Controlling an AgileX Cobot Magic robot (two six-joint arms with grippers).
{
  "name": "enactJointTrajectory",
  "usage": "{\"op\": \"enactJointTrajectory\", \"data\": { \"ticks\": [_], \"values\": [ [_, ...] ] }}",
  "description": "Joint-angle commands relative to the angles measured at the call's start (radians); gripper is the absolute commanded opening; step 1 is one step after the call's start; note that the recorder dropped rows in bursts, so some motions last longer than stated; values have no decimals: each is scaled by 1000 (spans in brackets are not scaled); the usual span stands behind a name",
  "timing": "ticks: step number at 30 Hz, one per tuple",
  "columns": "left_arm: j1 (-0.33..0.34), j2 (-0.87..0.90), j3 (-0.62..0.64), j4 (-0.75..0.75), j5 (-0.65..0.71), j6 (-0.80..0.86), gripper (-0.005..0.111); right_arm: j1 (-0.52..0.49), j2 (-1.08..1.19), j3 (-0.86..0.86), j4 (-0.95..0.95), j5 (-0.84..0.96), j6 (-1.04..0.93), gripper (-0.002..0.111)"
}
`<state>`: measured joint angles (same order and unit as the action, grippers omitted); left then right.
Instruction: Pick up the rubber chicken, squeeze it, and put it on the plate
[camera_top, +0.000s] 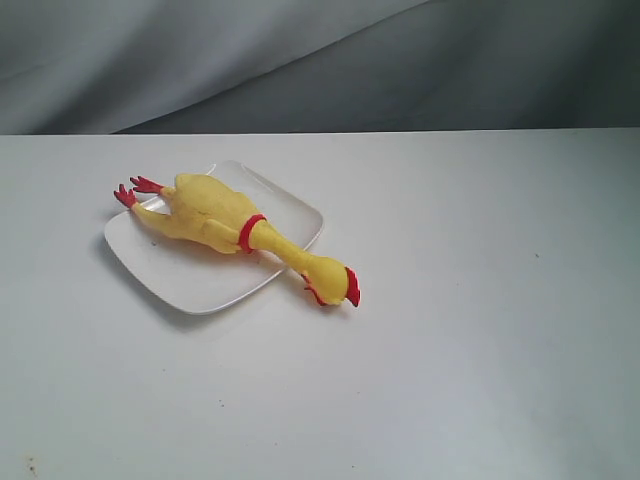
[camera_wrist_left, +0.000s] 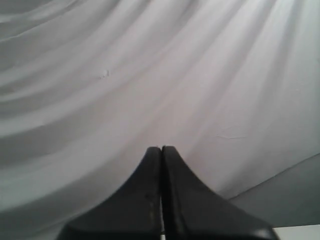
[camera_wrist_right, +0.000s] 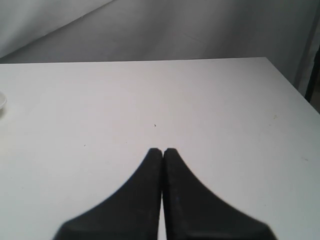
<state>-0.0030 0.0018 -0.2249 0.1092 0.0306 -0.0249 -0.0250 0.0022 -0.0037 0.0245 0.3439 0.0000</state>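
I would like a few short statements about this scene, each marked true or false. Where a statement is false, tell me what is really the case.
1. The rubber chicken lies across the plate. True.
2. Its head rests inside the plate. False: the head reaches past the plate's edge, over the table.
3. The left gripper has its jaws shut on nothing. True.
4. The right gripper holds the chicken. False: its jaws are shut and empty.
5. The plate is round. False: it is square with rounded corners.
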Motion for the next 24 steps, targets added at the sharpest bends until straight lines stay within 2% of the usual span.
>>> {"op": "enactJointTrajectory", "data": {
  "ticks": [1, 6, 13, 14, 18, 24],
  "values": [
    [4, -2, 5, -30, 34, 34, 0, -8, -2, 4, -10, -1, -7, 0],
    [4, -2, 38, -30, 169, -30, 0, -8, -2, 4, -10, -1, -7, 0],
    [4, -2, 225, -30, 86, -94, 0, -8, -2, 4, -10, -1, -7, 0],
    [4, -2, 225, -30, 86, -99, 0, -8, -2, 4, -10, -1, -7, 0],
    [4, -2, 225, -32, 258, -105, 0, -8, -2, 4, -10, -1, -7, 0],
    [4, -2, 225, -32, 251, -105, 0, -8, -2, 4, -10, -1, -7, 0]
  ]
}}
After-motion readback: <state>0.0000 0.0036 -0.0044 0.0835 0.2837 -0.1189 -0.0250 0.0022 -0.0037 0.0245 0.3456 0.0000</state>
